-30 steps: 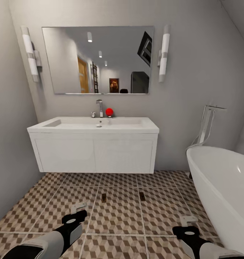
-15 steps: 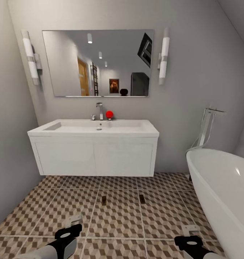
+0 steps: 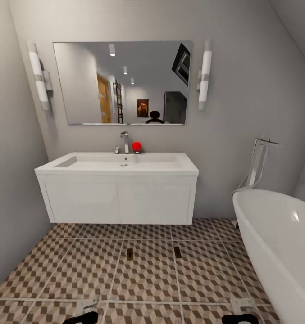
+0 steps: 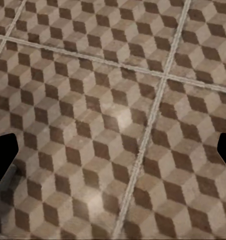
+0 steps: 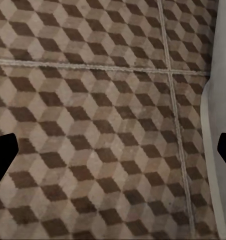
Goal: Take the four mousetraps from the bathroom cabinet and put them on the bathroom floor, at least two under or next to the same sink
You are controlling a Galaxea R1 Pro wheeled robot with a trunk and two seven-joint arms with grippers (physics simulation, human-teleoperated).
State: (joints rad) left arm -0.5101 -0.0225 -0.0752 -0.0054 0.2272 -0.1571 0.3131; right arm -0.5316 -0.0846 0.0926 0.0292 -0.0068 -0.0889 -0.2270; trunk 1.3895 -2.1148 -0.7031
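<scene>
The sink (image 3: 120, 163), a white shallow basin with a chrome tap (image 3: 125, 141) on a white wall-hung vanity (image 3: 118, 198), serves as the landmark in the head view. Just right of the tap, near the wall, sits a small red ball-like object (image 3: 136, 146), and above the sink hangs a wide mirror (image 3: 123, 83) flanked by 2 tube wall lights (image 3: 38, 76). Below the sink spreads the bathroom floor (image 3: 80, 270) with its brown, beige and cream cube pattern and light grout lines. 2 mousetraps lie flat on those tiles just in front of the vanity's lower edge: one (image 3: 129, 254) roughly below the tap, the other (image 3: 177, 252) nearer the vanity's right end, the 2 apart from each other (both look small and dark, their detail too fine to read). To the right of the sink stands a white bathtub (image 3: 278, 243) with a tall chrome filler (image 3: 259, 162) at its head. The left gripper (image 4: 113, 160) hangs over bare tiles, its 2 dark fingertips (image 4: 3, 155) at opposite edges of the left wrist view, spread wide with nothing between them. The right gripper (image 5: 113, 155) is likewise spread wide and empty over the tiles, with the bathtub's white side just beside it.
</scene>
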